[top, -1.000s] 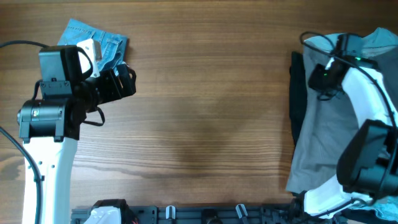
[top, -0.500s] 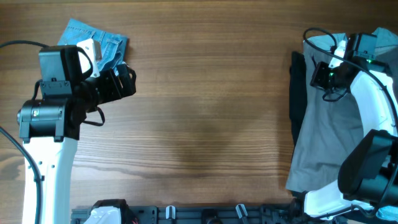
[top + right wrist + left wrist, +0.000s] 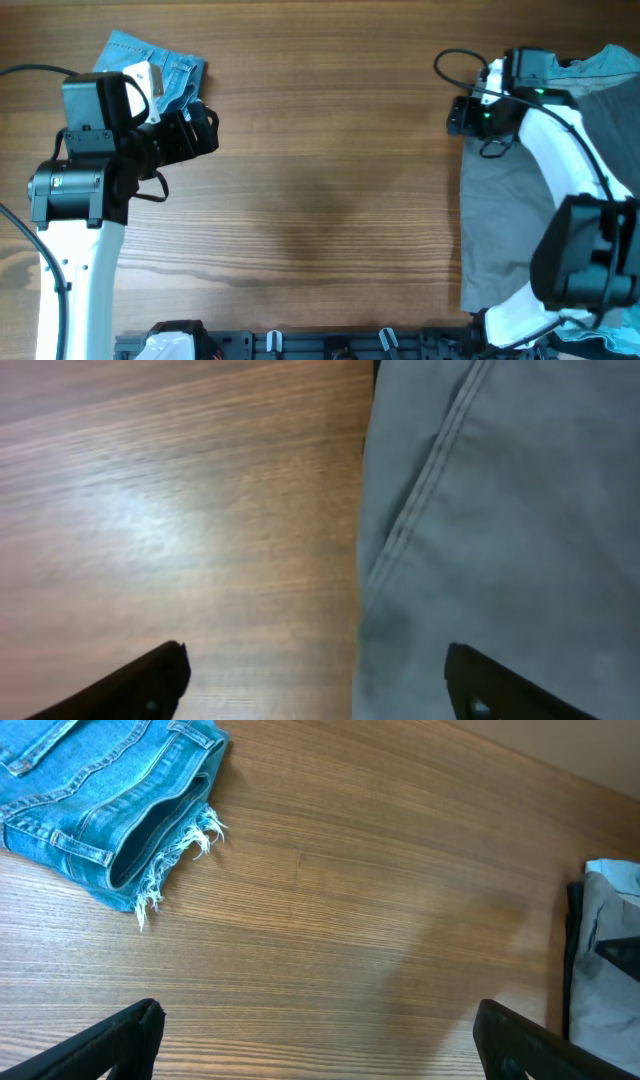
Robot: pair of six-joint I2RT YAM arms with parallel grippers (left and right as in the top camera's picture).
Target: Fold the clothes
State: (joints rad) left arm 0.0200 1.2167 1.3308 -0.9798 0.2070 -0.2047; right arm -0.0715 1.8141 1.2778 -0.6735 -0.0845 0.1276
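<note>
The grey shorts point(image 3: 510, 220) lie spread along the table's right side, their left edge near the middle right. In the right wrist view the grey shorts point(image 3: 500, 510) fill the right half, with a stitched seam running down them. My right gripper point(image 3: 456, 115) hovers over their upper left corner. It point(image 3: 320, 682) is open, and the cloth's edge lies between the two fingers, which grip nothing. My left gripper point(image 3: 207, 128) stays far left, open point(image 3: 320, 1045) over bare wood.
Small frayed blue denim shorts point(image 3: 150, 68) lie folded at the back left, also seen in the left wrist view as denim shorts point(image 3: 100, 790). A dark strip point(image 3: 572, 950) borders the grey pile. Bare wood point(image 3: 330, 180) spans the middle.
My right gripper moved left with the grey cloth, dragging its edge over the black garment, then opened and let go. The left arm stayed still.
</note>
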